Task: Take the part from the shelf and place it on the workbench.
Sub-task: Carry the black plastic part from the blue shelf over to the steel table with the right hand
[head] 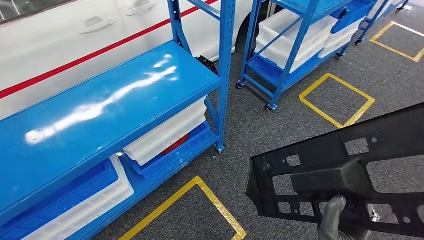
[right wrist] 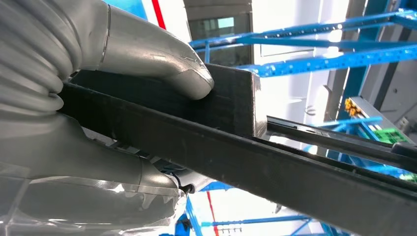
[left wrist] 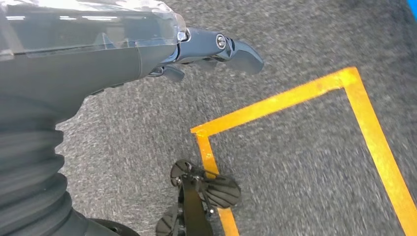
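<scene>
At the near right of the head view, the right hand (head: pixel 334 216) grips the part (head: pixel 350 170) — a flat black plastic panel with square cut-outs and a raised block in its middle — holding it up over the grey carpeted floor (head: pixel 260 125), well apart from any shelf. The grey thumb presses on the panel's near face just below the raised block, and the panel runs off the right edge of the picture, tilted so its right end sits higher. In the right wrist view the thumb (right wrist: pixel 162 59) lies flat on the block of the part (right wrist: pixel 236 147) while the rest of the hand (right wrist: pixel 88 172) closes under the panel's edge. To the left stands a blue shelf (head: pixel 100 105) with a glossy bare top board; beneath it sit white bins (head: pixel 167 131) and blue bins (head: pixel 175 152), one showing something red inside. Behind the shelf is a white car body (head: pixel 75 35) with a red stripe. Further off on the right stands a second blue rack (head: pixel 295 55) on castors, loaded with more white bins. Yellow tape squares (head: pixel 336 98) mark the floor. The left hand (left wrist: pixel 216 51) hangs over the carpet beside a corner of yellow tape (left wrist: pixel 295 98), holding nothing — its dark fingers are only partly seen, so whether they are spread or curled I cannot tell.
</scene>
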